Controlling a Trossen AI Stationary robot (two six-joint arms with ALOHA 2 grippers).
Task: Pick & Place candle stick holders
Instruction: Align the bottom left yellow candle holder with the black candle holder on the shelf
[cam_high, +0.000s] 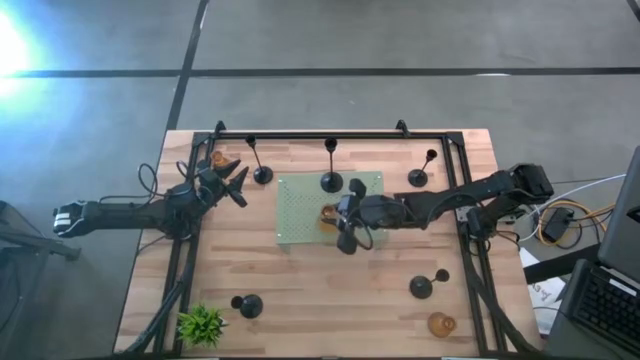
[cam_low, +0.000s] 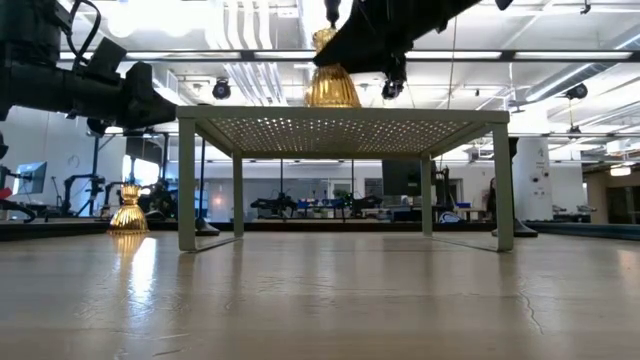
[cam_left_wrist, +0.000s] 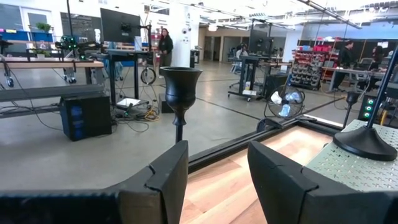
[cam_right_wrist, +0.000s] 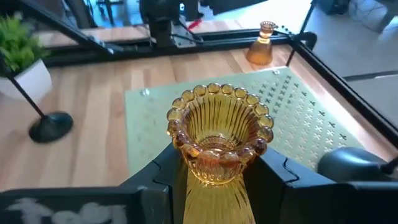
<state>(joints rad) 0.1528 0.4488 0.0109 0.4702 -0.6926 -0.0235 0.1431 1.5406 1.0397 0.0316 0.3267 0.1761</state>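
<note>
The right gripper (cam_right_wrist: 214, 177) has its jaws clamped on an amber holder (cam_right_wrist: 219, 134), sitting over the green mat (cam_high: 300, 215) right beside the black holder (cam_high: 331, 182) by the mat's back edge. Left gripper (cam_high: 232, 183) hangs off the mat's left edge, jaws apart around nothing, next to a black holder (cam_high: 262, 175). No readable labels anywhere, and the other holders sit spread out around the mat, with open tabletop along its front side.

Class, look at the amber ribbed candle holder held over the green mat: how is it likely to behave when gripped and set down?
The amber holder looks like glass, so probably rigid and breakable if squeezed hard. Its glossy ribbed sides, clamped by the right hand, may be slippery. Its flared base probably lets it stand steadily on the perforated mat.
</note>
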